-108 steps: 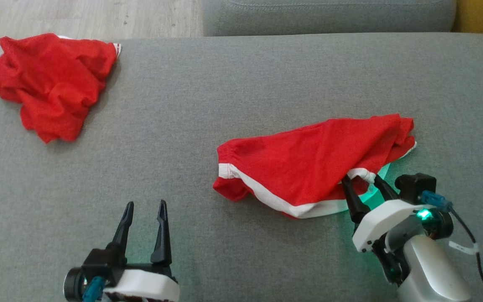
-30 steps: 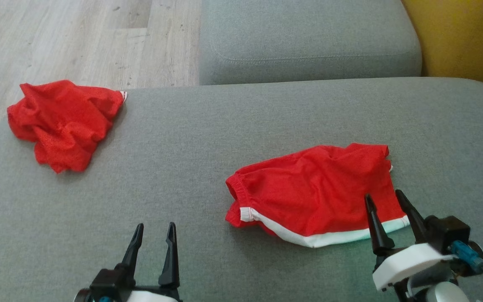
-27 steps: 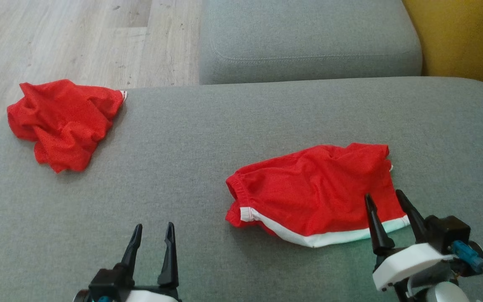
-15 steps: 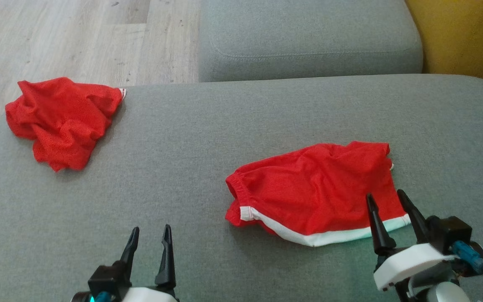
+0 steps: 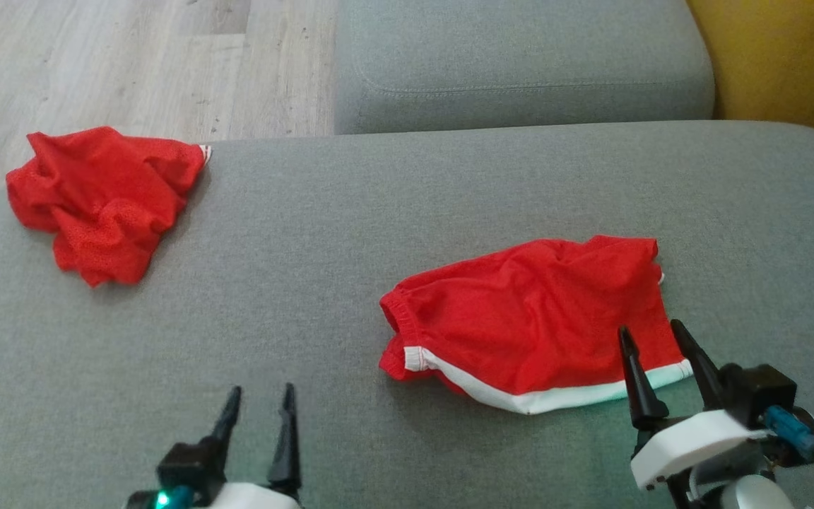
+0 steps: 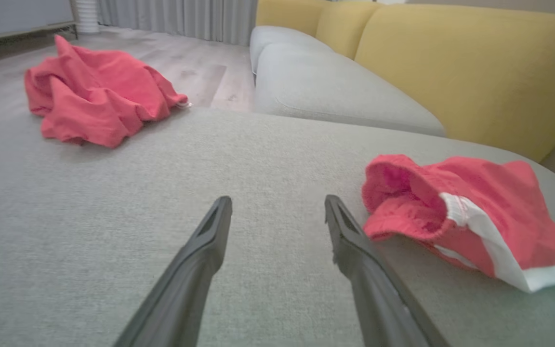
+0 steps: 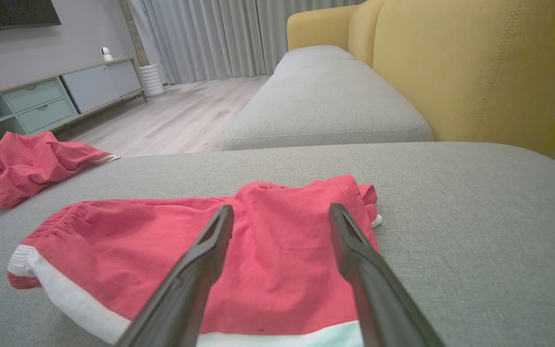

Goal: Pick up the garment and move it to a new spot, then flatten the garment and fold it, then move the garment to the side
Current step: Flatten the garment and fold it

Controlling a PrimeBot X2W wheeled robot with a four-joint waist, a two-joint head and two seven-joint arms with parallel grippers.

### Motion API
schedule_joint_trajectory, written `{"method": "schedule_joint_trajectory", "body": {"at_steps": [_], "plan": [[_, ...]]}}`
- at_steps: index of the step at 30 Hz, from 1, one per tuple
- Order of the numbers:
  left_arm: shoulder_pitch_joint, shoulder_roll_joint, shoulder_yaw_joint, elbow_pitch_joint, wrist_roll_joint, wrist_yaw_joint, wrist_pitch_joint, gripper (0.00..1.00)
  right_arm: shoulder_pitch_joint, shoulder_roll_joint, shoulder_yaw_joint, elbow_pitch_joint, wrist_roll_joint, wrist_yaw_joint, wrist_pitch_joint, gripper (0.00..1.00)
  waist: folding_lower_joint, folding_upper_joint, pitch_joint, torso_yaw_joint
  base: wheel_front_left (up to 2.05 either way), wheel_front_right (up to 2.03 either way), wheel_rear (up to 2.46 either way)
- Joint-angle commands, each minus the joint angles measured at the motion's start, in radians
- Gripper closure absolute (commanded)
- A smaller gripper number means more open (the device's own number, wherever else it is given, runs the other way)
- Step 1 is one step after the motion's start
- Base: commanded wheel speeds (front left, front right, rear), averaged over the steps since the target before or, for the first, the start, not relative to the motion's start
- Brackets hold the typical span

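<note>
I see left gripper (image 5: 262,388) and right gripper (image 5: 649,326) spread, empty; garment (image 5: 534,318) lies well inside the cushion (image 5: 322,247) edges.

We see a broad stretch of bare grey sofa cushion (image 5: 294,283) lying open between the crumpled red cloth (image 5: 99,198) at its far-left corner and the red shorts (image 5: 527,325) at right; a yellow backrest (image 5: 781,56) walls the far right.
</note>
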State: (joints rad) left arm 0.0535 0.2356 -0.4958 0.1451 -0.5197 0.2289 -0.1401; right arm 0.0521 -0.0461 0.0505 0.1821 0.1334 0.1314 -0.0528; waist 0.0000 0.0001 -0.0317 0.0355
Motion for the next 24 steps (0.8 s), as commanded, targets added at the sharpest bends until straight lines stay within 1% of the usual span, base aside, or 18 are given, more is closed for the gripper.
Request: {"method": "schedule_joint_trajectory", "body": {"at_steps": [1,4,8,9,13,19,24], "plan": [[-0.041,0.011,0.004,-0.044,0.001,-0.009,0.025,0.00,-0.048,-0.004,0.015,-0.032,0.000,-0.001,-0.006,0.00,0.0000,-0.0001,0.005,-0.003,0.00,0.00,0.00],[-0.077,0.003,-0.044,-0.069,0.000,-0.044,0.090,0.00,-0.050,-0.004,0.007,-0.036,-0.003,-0.001,-0.002,0.00,0.0000,-0.0001,0.015,-0.008,0.00,0.00,0.00],[-0.144,-0.013,-0.115,-0.091,-0.008,-0.095,0.206,0.00,-0.057,-0.004,-0.001,-0.034,-0.007,-0.001,0.000,0.00,0.0000,-0.0001,0.031,-0.025,0.00,0.00,0.00],[-0.144,-0.013,-0.115,-0.091,-0.008,-0.095,0.206,0.00,-0.057,-0.004,-0.001,-0.034,-0.007,-0.001,0.000,0.00,0.0000,-0.0001,0.031,-0.025,0.00,0.00,0.00],[-0.210,-0.028,-0.160,-0.078,-0.021,-0.134,0.306,0.00,-0.069,-0.004,0.003,-0.036,-0.008,-0.001,0.003,0.00,0.0000,-0.0001,0.057,-0.055,0.00,0.00,0.00],[-0.277,-0.040,-0.165,-0.039,-0.016,-0.130,0.352,0.00,-0.091,-0.004,-0.002,-0.035,-0.010,-0.001,0.001,0.00,0.0000,-0.0001,0.102,-0.108,0.00,0.00,0.00],[-0.292,-0.047,-0.166,-0.030,-0.026,-0.135,0.357,0.00,-0.102,-0.004,-0.033,-0.032,-0.022,-0.001,-0.002,0.00,0.0000,-0.0001,0.127,-0.130,0.00,0.00,0.00]]}}
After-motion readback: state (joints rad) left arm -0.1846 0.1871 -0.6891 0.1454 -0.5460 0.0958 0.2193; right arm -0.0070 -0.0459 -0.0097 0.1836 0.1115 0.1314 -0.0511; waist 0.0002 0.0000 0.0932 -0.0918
